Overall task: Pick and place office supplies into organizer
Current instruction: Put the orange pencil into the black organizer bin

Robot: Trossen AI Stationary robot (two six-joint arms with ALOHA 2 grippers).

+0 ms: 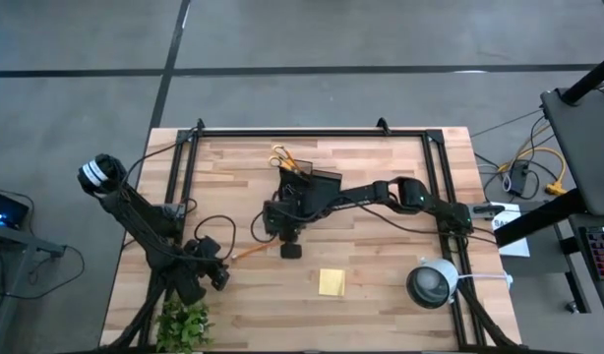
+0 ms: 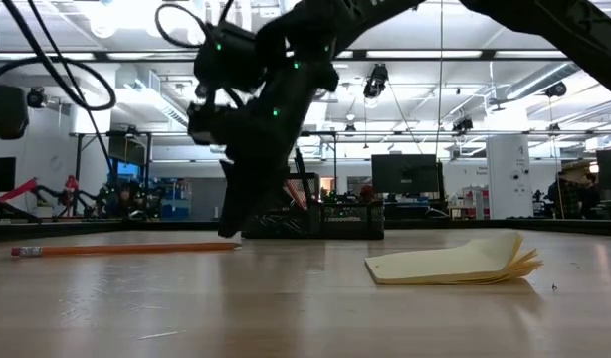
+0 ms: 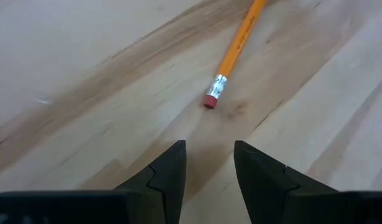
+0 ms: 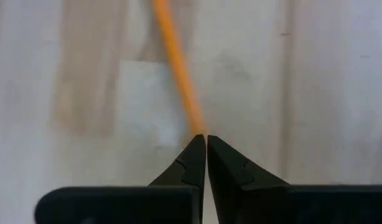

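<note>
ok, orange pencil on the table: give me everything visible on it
The orange pencil is slim, with a silver ferrule and pink eraser. It lies flat on the wooden table, between both arms. Its eraser end points toward the left gripper, whose jaws stand apart, not touching it. The right gripper, jaws closed, is at its other end; a grip cannot be confirmed.

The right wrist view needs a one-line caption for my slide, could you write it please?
Right gripper with fingers closed near the tip of an orange pencil lying on the wooden table.

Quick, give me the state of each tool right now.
Left tool: open, empty, just short of the eraser end of the orange pencil.
Right tool: fingers closed together at the pencil's other end; whether they grip it cannot be told.
</note>
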